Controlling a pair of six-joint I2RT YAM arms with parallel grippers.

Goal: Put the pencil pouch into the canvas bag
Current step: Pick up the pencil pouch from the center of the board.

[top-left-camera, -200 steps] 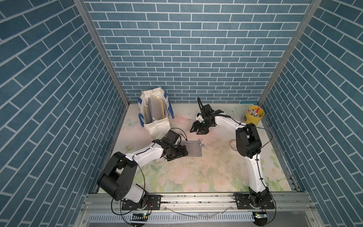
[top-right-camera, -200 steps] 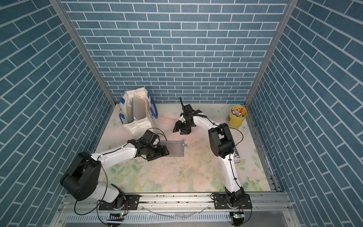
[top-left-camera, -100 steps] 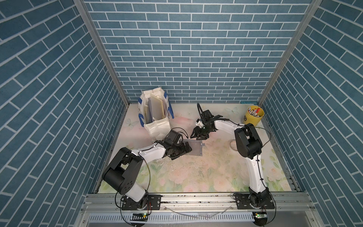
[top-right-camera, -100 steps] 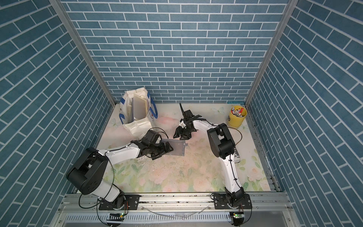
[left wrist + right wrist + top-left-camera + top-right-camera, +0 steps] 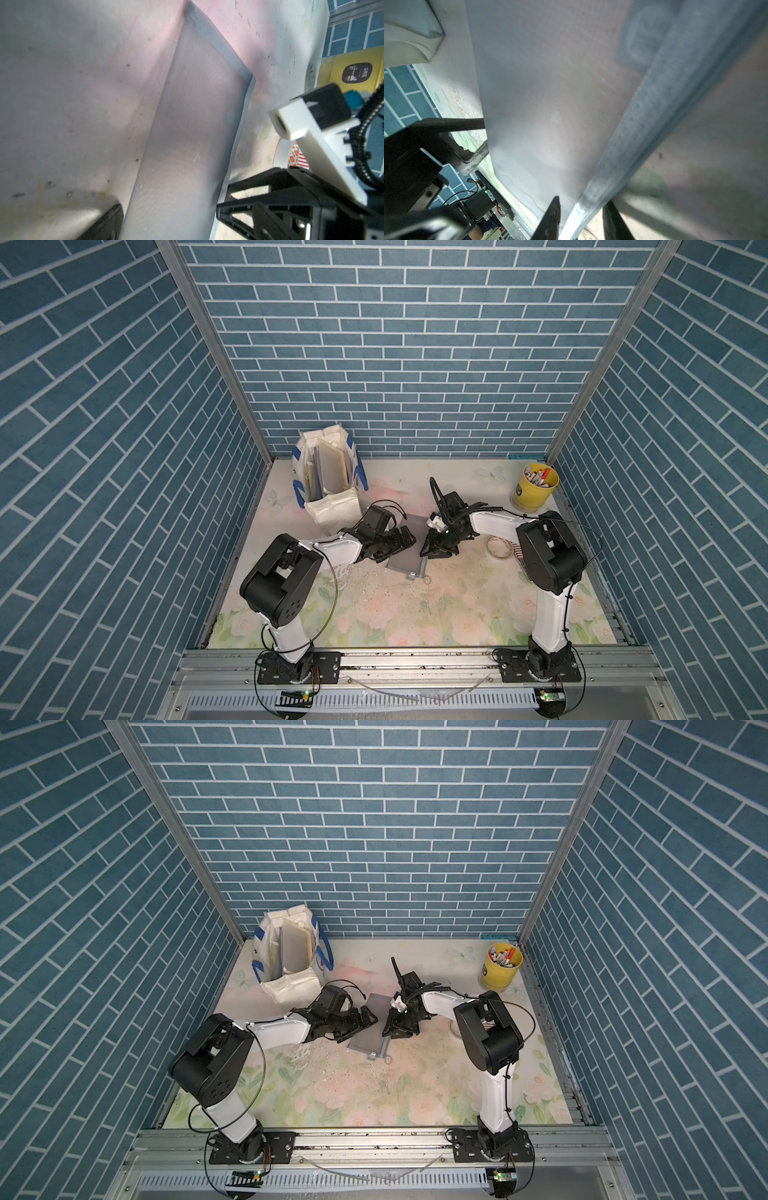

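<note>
Plainly, in both top views, finds the pencil pouch flat on the table near the canvas bag, left pincer wide at one edge, right pincer opposite. In the left wrist view, shows thin mesh, apt to sag or fold if lifted. In the right wrist view, catches the right pincer narrow astride the zip edge; cannot tell whether clamped, so risks slipping.

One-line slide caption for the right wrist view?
Right end effector straddles the zipper edge of the grey mesh pencil pouch.
</note>
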